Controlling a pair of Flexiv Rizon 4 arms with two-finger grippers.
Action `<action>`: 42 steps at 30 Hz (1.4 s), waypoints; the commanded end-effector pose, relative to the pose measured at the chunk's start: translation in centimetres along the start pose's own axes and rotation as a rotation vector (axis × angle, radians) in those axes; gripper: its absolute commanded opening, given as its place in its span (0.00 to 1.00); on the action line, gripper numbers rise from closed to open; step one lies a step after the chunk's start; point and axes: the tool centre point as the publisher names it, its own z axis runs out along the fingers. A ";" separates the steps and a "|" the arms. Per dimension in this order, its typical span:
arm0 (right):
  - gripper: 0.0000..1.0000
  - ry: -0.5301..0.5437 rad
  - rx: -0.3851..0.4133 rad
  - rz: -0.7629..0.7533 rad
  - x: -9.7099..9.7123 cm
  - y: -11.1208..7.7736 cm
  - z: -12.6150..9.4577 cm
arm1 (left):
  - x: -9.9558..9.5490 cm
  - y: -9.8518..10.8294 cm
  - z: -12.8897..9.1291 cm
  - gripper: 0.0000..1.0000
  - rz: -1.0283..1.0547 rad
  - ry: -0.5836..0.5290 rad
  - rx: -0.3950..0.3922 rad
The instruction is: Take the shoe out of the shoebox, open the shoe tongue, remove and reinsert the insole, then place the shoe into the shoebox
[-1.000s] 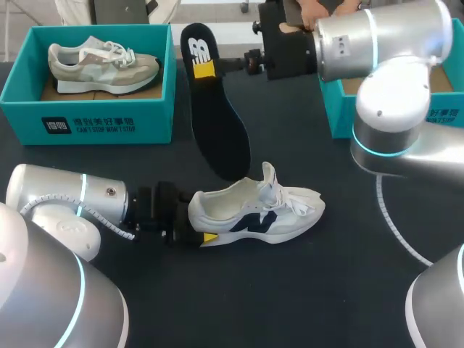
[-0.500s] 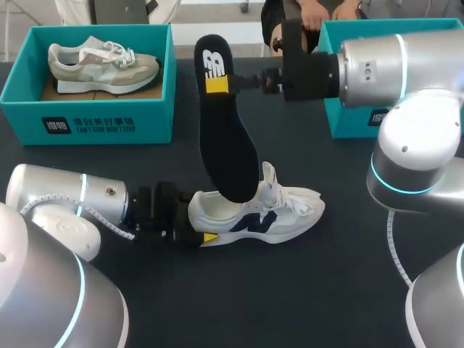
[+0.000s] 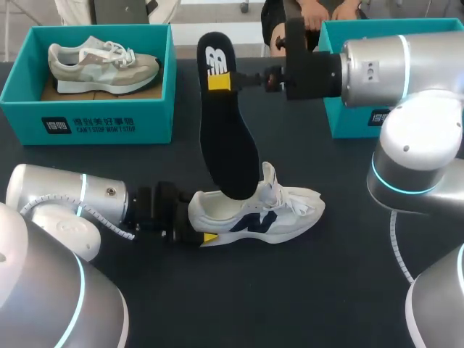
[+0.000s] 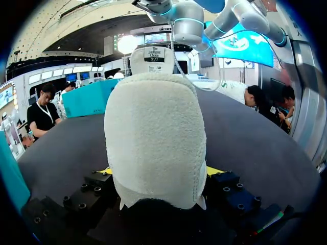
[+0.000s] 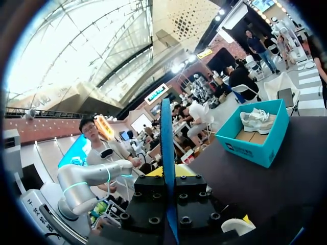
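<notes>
Head view: with right gripper clamping insole and left gripper pinching sneaker at nine o'clock, slide toe, still above shoe, toward three o'clock.

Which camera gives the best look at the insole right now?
Head view: the black insole shows full length, heel end in the right gripper, toe end at the white shoe. Right wrist view shows only its thin edge, clamped in that gripper. Left wrist view shows none of it; the shoe's heel fills it.
</notes>
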 end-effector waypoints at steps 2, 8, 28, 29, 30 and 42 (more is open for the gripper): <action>0.00 0.017 0.038 0.005 0.8 1.6 -2.5 | 0.2 0.1 0.2 0.00 0.000 0.000 -0.003; 0.00 0.001 0.094 0.034 2.3 2.3 -4.4 | 0.2 0.1 0.2 0.00 0.000 0.000 -0.003; 0.00 -0.086 0.116 0.114 10.1 0.3 -6.4 | 0.2 0.1 0.2 0.00 0.000 0.000 -0.003; 0.00 -0.085 0.114 0.114 10.5 0.2 -6.4 | 0.2 0.1 0.2 0.00 0.000 0.000 -0.003; 0.00 -0.084 0.114 0.115 10.7 0.1 -6.3 | 0.2 0.1 0.2 0.00 0.000 0.000 -0.003; 0.00 -0.068 0.083 0.204 13.2 -1.8 -5.6 | 0.2 0.1 0.2 0.00 0.000 0.000 -0.003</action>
